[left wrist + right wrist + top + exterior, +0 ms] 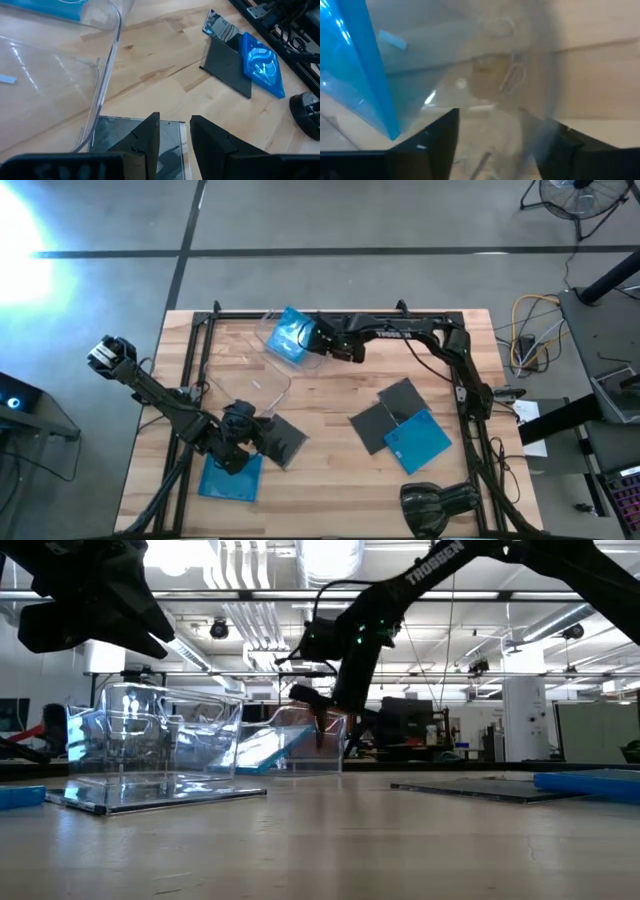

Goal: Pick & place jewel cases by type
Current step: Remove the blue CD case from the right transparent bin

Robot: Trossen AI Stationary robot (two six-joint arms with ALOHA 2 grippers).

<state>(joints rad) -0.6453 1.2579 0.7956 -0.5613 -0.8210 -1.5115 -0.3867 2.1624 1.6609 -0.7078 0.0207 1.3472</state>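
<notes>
Six jewel cases show on the wooden table [330, 470], though none sits sorted flat. One blue case [291, 335] leans tilted in the far clear tray [272, 328], its upper edge resting against the tray wall. The right gripper [322, 338] hangs just beside that case at the tray's right side, its fingers [427, 145] part open and closing on the tray's clear wall; in the right wrist view the blue case [357, 65] stands beside one finger, not clamped. A second clear tray [250, 385] lies nearer, left of centre, and it looks to hold no case.

The left gripper [240, 435] hovers well above the table at the near left, over a dark case [283, 440] that lies just right of the near tray's corner. In the left wrist view its two fingers [147, 142] stand slightly apart above that dark case [112, 135], gripping nothing. Just nearer and to the left lies a second blue case [230, 477], flat on the wood.

At the right of the table two dark cases [385, 415] lie overlapping, with a third blue case [418, 440] touching their near-right edge. A round black object [435, 502] sits at the near right edge.
</notes>
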